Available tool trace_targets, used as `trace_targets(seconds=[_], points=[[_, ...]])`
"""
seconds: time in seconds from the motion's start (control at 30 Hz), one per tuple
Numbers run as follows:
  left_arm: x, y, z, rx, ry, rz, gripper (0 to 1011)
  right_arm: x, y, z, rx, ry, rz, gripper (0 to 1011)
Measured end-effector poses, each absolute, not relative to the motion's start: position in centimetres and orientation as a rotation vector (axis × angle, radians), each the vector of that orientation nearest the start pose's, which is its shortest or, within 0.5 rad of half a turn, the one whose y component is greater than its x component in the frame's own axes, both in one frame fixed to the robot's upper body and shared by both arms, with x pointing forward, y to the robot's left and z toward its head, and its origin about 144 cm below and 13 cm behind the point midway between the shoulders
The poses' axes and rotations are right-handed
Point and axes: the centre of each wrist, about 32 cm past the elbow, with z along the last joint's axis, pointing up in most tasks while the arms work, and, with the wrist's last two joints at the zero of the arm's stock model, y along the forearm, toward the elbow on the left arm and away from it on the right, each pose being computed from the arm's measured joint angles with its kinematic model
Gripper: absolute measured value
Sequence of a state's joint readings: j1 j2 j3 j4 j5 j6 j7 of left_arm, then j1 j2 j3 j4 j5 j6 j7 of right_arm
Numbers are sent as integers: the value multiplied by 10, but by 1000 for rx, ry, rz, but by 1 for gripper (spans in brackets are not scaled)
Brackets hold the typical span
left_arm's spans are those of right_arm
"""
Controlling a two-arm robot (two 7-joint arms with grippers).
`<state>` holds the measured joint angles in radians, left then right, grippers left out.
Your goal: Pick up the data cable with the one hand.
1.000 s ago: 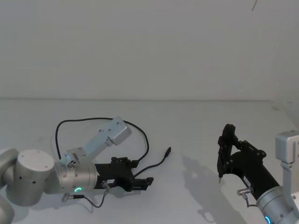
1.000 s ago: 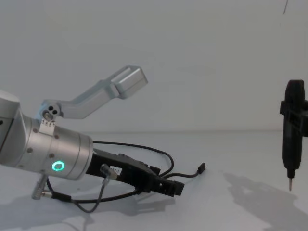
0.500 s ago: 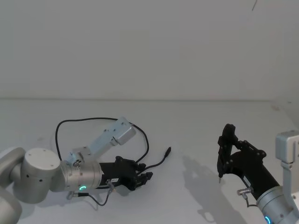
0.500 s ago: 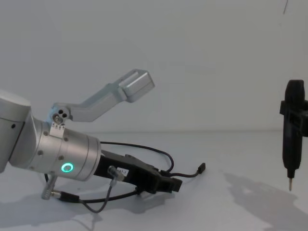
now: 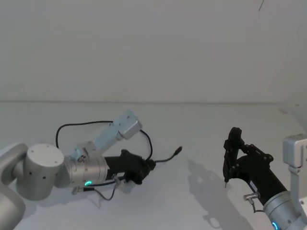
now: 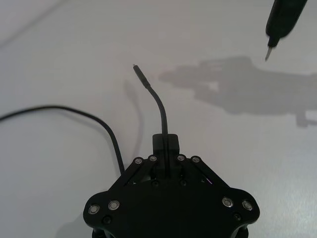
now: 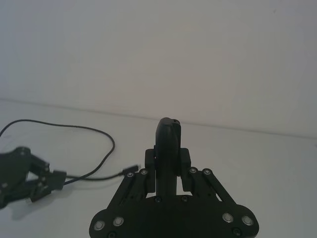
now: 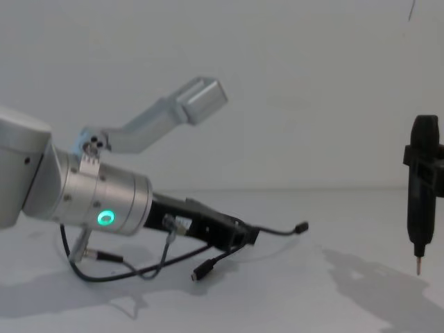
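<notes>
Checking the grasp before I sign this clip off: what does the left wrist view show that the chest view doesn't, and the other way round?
Left wrist, not chest: a look straight along the left gripper, with the cable clamped between its shut fingers.
Chest, not left wrist: the silver wrist and its green ring, seen from the side.
Both: the cable's plug sticking out past the left gripper, and the right gripper's black tool with its pointed tip, apart from the cable on the right.
</notes>
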<state>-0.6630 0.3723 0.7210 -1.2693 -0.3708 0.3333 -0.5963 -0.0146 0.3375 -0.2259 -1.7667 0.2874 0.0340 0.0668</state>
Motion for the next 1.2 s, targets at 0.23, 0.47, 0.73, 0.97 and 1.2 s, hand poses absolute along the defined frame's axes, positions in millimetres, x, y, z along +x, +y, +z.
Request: trace_targets(seconds=[0.23,0.47,0.73,0.97,1.2], points=[[588,178,1255,383,-22,532,39,443,-237,1189,26,-75,-1229,279],[583,178,1270,349,-27,531,39,443,-237,1189,26,-75,-1229,279],[574,180,1280,313,-9,524,39,443,-237,1189,26,-75,-1230,279],[559,183,1289,289,8,525,39,443,-237,1189,26,-75,-1229,279],[546,187,1296,282,24,534,39,443,-237,1189,26,-75,-1229,279]])
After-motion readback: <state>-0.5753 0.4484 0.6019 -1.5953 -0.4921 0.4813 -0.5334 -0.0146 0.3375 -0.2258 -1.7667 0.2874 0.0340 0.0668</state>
